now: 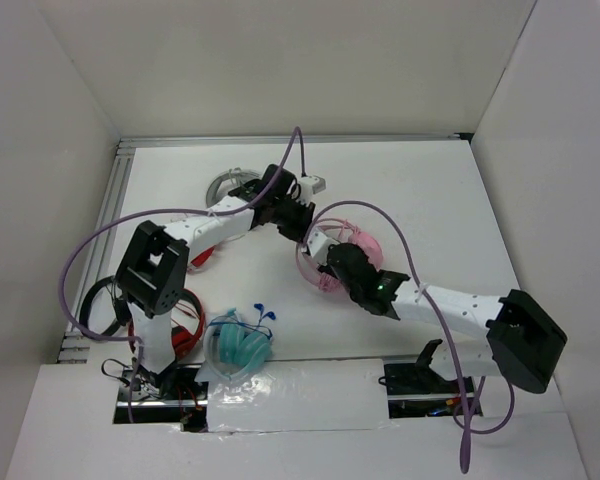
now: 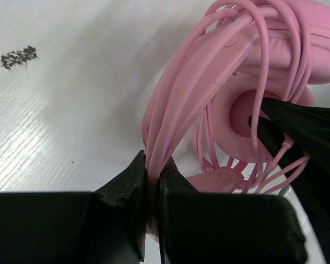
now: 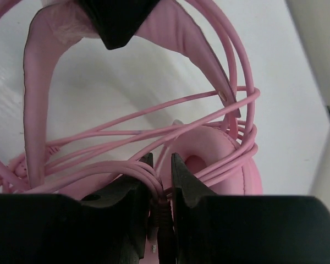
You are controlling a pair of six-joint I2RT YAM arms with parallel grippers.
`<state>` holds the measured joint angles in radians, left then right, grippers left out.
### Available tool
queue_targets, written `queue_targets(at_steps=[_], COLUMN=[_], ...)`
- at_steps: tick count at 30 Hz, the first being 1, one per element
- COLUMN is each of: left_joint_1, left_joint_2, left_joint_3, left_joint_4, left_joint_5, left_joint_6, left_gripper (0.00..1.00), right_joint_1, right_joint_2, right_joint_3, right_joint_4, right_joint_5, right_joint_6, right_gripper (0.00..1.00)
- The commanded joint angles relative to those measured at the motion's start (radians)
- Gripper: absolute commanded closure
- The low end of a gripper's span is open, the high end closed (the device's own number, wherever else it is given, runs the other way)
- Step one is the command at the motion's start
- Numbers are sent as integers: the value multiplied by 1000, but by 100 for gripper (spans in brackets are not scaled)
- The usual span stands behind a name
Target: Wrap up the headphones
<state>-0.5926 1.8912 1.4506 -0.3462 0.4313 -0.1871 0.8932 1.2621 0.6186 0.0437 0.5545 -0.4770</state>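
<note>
Only the wrist views show the grips: left end effector (image 2: 152, 177) clamped on the headband (image 2: 179, 96) of the pale-pink padded over-ear headphones (image 2: 313, 33), right end effector (image 3: 162, 175) pinching their thin cable (image 3: 124, 168).

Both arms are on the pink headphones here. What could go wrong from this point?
The cable loops lie loose and uneven across the headphones. If the right gripper releases the strands it pinches, they may spring off and unwind. The left gripper clamps the headband and strands together, so if the arms pull apart, the thin cable could be strained.
</note>
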Motion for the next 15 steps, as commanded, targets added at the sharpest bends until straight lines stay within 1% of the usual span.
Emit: queue_targets(at_steps=[1, 3, 7, 9, 10, 13, 15], left_joint_1=[2, 10, 13, 13, 11, 13, 13], left_joint_2=[51, 83, 117, 129, 134, 138, 140], left_joint_3=[36, 59, 97, 111, 113, 116, 117], left_joint_4=[-111, -120, -139, -146, -152, -160, -162], left_joint_5=[104, 110, 113, 113, 116, 107, 101], left_joint_6=[61, 57, 55, 58, 61, 71, 69], left_gripper=[100, 100, 100, 100, 100, 100, 100], right_joint_1=[-89, -131, -178, -185, -185, -189, -188], right_joint_2=[-84, -101, -92, -66, -55, 2, 23], right_joint_3=[-19, -22, -10, 9, 15, 39, 62], right_joint_4=[134, 127, 119, 113, 111, 124, 130], right_joint_5=[-112, -191, -249, -252, -243, -212, -186], right_joint_6=[147, 169, 179, 175, 172, 157, 155], right_gripper=[74, 74, 73, 69, 64, 55, 53])
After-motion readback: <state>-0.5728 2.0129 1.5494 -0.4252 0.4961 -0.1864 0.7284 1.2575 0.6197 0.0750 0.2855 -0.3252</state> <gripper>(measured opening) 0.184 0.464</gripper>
